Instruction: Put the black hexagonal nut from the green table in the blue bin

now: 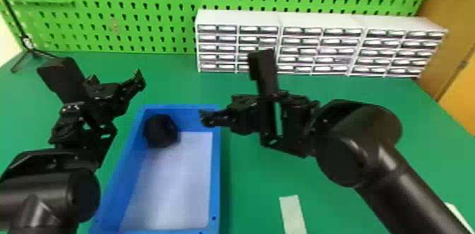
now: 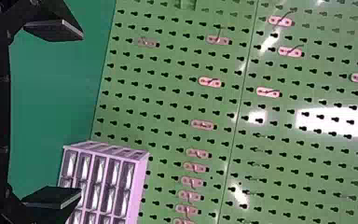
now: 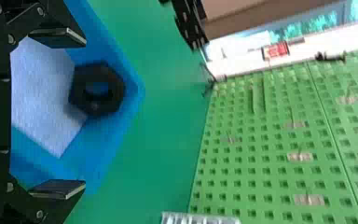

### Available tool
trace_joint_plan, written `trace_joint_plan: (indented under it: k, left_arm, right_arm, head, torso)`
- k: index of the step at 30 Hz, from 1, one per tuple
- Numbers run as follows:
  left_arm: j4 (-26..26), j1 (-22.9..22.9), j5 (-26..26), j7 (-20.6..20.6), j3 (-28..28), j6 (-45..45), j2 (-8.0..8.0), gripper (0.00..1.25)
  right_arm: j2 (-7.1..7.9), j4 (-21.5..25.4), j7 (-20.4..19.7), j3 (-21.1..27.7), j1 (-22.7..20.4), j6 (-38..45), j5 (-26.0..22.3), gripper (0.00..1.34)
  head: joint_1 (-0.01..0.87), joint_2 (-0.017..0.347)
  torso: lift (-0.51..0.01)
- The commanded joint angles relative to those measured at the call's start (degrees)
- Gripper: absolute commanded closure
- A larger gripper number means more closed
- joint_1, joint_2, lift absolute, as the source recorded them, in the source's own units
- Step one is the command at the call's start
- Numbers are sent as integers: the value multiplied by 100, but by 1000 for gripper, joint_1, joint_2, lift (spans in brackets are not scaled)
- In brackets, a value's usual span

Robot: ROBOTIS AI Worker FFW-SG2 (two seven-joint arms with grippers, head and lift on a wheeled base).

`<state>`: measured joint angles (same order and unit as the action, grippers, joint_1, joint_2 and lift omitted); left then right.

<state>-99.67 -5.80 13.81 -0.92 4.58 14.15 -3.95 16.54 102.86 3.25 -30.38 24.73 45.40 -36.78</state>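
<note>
Black nut looks chunky, six-sided, holed, with left end effector and right end effector spread.

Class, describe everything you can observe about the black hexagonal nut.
The black hexagonal nut is a thick, six-sided ring with a central hole, through which blue shows. Its material is unclear. It sits inside the blue bin, at the far-left corner, near the white sheet. Whether it lies flat or leans, I cannot tell. Nothing grips it.
</note>
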Motion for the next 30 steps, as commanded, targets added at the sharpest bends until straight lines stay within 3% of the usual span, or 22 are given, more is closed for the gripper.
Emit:
trace_joint_plan:
  k: [1,6,20,30]
  left_arm:
    - [0,17,8,-5,8,0,0,110]
    - [0,26,8,4,8,0,0,110]
    - [0,26,26,-5,-27,0,0,110]
    - [0,44,69,4,-53,-9,0,110]
  right_arm:
    - [-72,50,0,630,-241,57,136,222]
    - [-213,164,0,1350,-513,74,374,222]
    - [-494,296,17,2695,-1129,-67,532,217]
    - [-652,296,404,3486,-1630,-559,804,216]
  head:
    - [692,8]
    - [692,8]
    - [692,8]
    - [692,8]
  torso:
    - [-97]
    - [-97]
    - [-97]
    - [-97]
